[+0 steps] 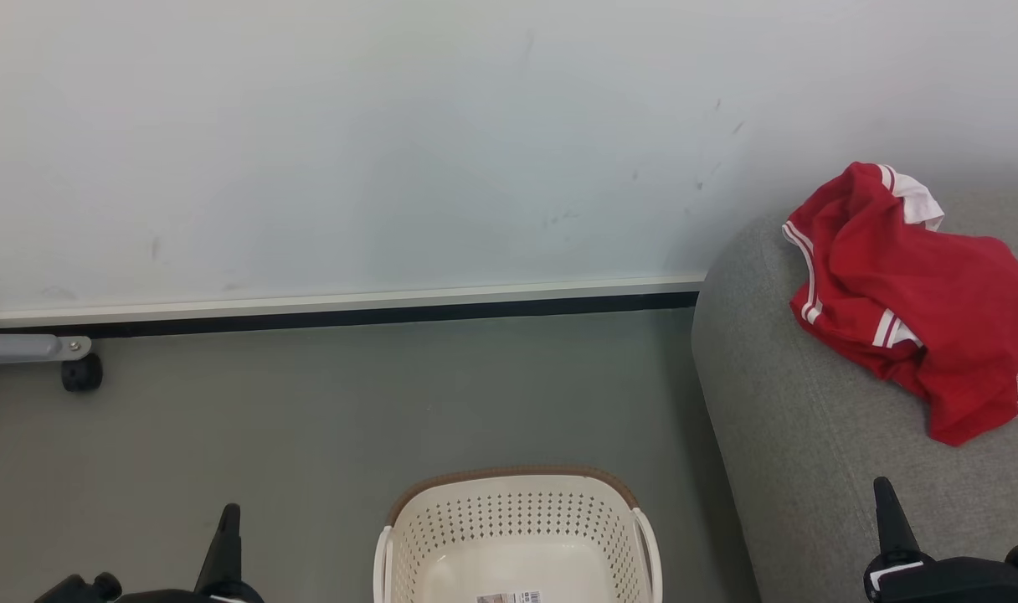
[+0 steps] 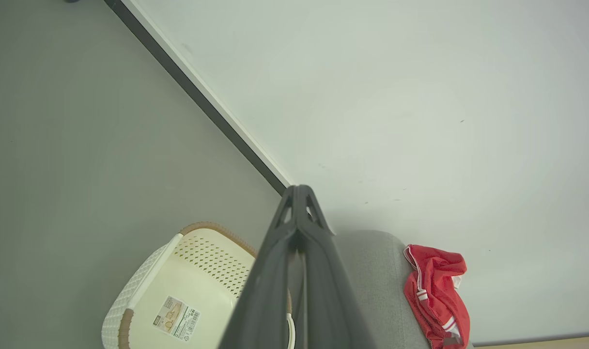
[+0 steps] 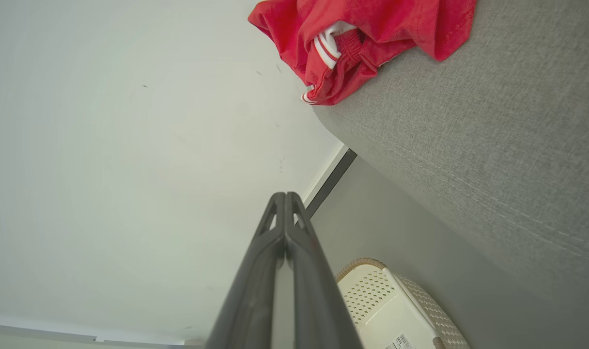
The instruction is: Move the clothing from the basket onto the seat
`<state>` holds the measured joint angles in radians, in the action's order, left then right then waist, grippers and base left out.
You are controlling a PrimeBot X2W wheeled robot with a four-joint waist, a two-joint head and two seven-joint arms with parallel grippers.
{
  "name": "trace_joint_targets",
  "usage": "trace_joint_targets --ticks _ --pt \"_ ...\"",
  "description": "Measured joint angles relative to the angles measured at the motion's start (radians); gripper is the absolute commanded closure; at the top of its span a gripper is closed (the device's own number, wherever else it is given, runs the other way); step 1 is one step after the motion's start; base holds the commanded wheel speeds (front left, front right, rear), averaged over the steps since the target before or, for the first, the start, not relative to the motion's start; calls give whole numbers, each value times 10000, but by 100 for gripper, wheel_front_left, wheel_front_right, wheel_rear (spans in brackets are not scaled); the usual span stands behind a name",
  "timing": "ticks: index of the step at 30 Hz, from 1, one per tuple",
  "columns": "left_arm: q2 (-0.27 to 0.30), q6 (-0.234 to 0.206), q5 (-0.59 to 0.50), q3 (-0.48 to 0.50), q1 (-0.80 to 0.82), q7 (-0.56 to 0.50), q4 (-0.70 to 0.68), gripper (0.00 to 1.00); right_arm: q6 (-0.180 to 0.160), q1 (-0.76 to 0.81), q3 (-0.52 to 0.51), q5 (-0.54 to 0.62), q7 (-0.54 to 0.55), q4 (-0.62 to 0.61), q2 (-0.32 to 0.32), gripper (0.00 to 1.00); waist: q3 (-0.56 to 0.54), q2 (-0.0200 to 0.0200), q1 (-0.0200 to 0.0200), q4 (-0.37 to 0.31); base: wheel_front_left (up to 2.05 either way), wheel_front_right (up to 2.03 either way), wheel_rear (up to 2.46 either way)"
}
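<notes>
Lying bunched at the upper right, the clothes (image 1: 911, 301) sit on the seat (image 1: 810, 435). The basket (image 1: 517, 511), bottom middle, holds no clothes, so the left claw (image 2: 299, 194) and right claw (image 3: 285, 198) are pinched together, holding nothing.

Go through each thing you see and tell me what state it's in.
clothing: crumpled heap lying on the seat.
basket: upright on the floor, visible inside empty but for a label.
seat: bears the clothing near its edge.
left hand: shut, empty.
right hand: shut, empty.

Illegible sticker (image 2: 177, 317) inside basket (image 2: 154, 271)
</notes>
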<state>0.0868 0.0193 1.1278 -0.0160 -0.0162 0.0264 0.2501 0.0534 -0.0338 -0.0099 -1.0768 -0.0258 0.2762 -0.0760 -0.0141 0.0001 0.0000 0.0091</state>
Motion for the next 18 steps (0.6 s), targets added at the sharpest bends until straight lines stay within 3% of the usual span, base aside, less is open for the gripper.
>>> trace_joint_targets --ticks 18 --pt "-196 454 2077 476 389 -637 221 100 270 -225 -564 -2364 640 104 142 100 73 -1 0 -42 0 0 0"
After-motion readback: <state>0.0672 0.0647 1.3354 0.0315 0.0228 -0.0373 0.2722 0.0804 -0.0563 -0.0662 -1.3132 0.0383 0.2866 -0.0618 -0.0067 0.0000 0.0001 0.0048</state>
